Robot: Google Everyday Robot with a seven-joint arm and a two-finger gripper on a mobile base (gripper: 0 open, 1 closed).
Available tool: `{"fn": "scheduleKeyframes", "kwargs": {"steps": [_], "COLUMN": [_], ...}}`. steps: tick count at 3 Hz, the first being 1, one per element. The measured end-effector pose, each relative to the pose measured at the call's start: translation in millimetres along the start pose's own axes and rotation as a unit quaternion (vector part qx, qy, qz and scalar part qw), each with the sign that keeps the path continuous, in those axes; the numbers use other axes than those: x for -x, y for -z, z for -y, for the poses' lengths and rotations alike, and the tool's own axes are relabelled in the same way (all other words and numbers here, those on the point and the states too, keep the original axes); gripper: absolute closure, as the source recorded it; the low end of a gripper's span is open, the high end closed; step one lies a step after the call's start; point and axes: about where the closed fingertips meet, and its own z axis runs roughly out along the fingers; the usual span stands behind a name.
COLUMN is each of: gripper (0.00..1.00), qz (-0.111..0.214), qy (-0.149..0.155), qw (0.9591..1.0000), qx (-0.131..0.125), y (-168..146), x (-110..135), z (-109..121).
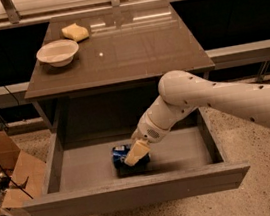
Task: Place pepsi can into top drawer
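Note:
The top drawer is pulled open below the brown table top. The blue pepsi can lies on its side on the drawer's grey floor, near the middle and towards the front. My gripper reaches down into the drawer from the right and is opening around the pepsi can, with a pale finger across the can's front. Part of the can is hidden behind the finger.
A white bowl and a yellow sponge sit at the back left of the table top. An open cardboard box stands on the floor at the left. The drawer's front panel faces the camera.

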Motion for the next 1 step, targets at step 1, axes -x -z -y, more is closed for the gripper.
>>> {"fn": "scheduleKeyframes", "kwargs": {"steps": [1], "gripper": [0.0], "qz": [0.0], "qy": [0.0], "qw": [1.0], "qx": [0.0], "y": [0.0], "x": [0.0], "z": [0.0]}}
